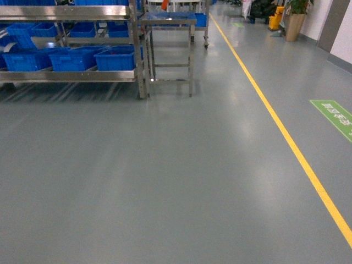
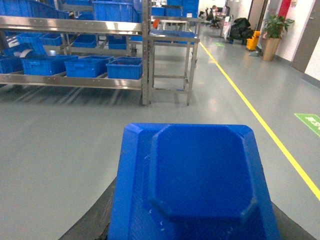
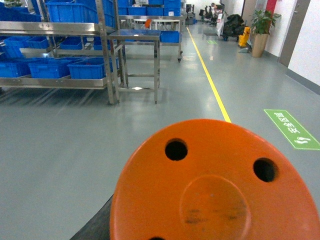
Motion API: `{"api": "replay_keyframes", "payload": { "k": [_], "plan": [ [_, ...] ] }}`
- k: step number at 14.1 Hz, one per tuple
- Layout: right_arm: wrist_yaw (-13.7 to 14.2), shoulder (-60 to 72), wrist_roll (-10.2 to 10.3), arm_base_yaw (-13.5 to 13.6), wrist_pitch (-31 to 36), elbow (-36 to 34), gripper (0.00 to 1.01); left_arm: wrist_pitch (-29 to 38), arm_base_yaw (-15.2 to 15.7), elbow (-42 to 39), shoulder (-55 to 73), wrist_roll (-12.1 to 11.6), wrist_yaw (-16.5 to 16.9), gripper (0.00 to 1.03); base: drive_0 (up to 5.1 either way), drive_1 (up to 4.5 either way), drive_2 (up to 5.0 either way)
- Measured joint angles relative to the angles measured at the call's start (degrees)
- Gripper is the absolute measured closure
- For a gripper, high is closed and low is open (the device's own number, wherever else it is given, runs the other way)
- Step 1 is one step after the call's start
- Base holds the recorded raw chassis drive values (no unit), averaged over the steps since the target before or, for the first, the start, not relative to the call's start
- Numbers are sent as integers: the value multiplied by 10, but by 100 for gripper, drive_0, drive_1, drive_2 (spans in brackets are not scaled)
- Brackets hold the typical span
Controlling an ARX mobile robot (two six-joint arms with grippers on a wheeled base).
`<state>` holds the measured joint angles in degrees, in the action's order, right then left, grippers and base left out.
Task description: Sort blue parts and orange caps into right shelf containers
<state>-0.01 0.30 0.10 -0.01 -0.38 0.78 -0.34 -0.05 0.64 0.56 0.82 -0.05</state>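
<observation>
Filling the lower half of the left wrist view, a blue part [image 2: 200, 175] sits directly in front of the left end effector; its fingers show on both sides of the part, so carriage is the likely reading. An orange cap [image 3: 215, 185], with dark holes in its face, likewise blocks the right wrist view just ahead of the right end effector, one finger of which shows at the cap's lower left. Neither end effector appears in the head view.

Well ahead of both end effectors, and to their left, stands the shelf [image 1: 71, 76], a steel rack carrying a row of blue containers [image 1: 115, 58]. A small steel table [image 1: 168, 22] adjoins the rack's right end. Grey floor [image 1: 165, 176] separates the robot from the rack.

Step in hand, as judged: transit toward the shelf with one item per arm. The next move calls for closing on the rack, turning left to face the containers, and releasing each item into its own container.
</observation>
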Motion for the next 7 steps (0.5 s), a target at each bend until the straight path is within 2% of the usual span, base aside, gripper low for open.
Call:
{"api": "replay_keyframes", "payload": {
  "k": [7],
  "plan": [
    [0, 0, 0, 0, 3, 0, 57, 2, 0, 0, 0, 0, 0, 61, 11, 426, -404]
  ]
}}
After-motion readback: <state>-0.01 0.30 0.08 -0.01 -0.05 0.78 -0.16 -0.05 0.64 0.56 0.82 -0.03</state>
